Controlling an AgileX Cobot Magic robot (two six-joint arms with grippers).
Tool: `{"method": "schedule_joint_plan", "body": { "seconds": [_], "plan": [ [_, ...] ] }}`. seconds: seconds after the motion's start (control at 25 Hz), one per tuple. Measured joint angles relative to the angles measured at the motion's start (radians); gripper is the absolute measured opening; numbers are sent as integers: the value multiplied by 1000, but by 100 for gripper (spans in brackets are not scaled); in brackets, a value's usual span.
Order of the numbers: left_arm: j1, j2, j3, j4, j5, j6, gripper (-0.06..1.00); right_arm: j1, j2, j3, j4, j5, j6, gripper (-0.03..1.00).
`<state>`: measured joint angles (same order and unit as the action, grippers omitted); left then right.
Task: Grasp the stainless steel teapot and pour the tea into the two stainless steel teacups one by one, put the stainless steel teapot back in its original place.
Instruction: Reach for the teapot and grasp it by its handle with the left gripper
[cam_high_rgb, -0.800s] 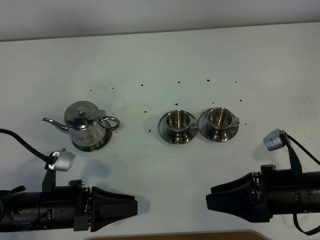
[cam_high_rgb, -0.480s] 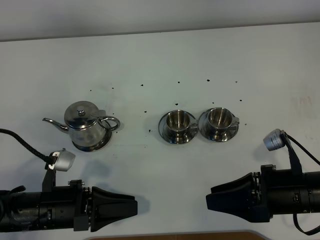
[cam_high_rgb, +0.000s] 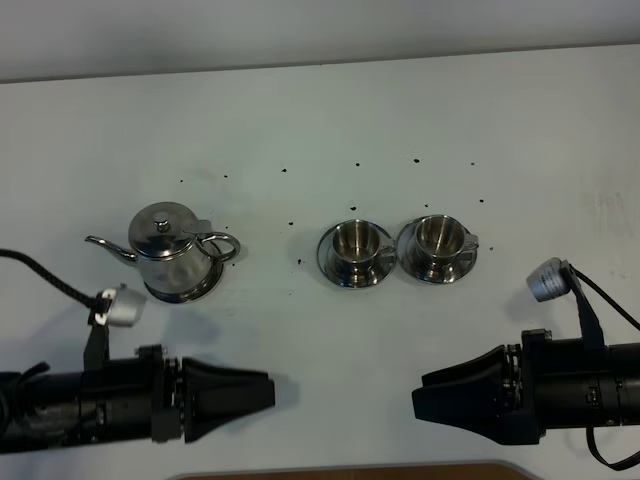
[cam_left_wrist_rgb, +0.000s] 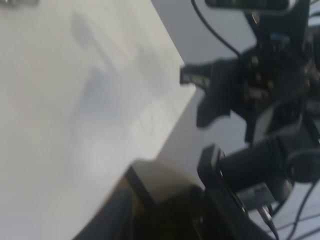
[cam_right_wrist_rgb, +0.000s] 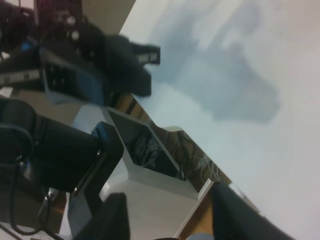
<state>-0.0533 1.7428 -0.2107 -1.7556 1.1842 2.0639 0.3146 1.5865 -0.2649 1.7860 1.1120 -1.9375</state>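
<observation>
Steel teapot (cam_high_rgb: 170, 250) may slide off its saucer (cam_high_rgb: 202, 292) if the left gripper (cam_high_rgb: 270, 393), jaw state unclear, bumps its handle (cam_high_rgb: 226, 245); right gripper (cam_high_rgb: 418, 400) stands spread apart.

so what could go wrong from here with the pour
The teapot has its spout pointing away from the two teacups and its loop handle toward them, so it must be swung round; a loose grip on the shiny handle could slip. The saucers sit almost touching, so a stream could miss onto the neighbour.

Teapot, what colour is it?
The teapot is shiny silver, seen best in the exterior high view.
</observation>
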Motion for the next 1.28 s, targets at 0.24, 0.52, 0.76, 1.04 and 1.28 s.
{"method": "schedule_joint_plan", "body": {
  "seconds": [0.24,0.52,0.76,1.04,1.28],
  "plan": [
    [0,2,-105,19,0,-93,39,0,0,0,0,0,0,39],
    [0,3,-244,119,0,-287,39,0,1,-15,0,8,0,39],
    [0,4,-461,255,0,-550,39,0,5,-152,-2,-28,117,39],
    [0,5,-792,469,4,-879,39,0,7,-422,-346,-169,553,39],
    [-23,5,-1058,792,8,-1185,39,0,7,-695,-867,-199,1098,39]
  ]
}}
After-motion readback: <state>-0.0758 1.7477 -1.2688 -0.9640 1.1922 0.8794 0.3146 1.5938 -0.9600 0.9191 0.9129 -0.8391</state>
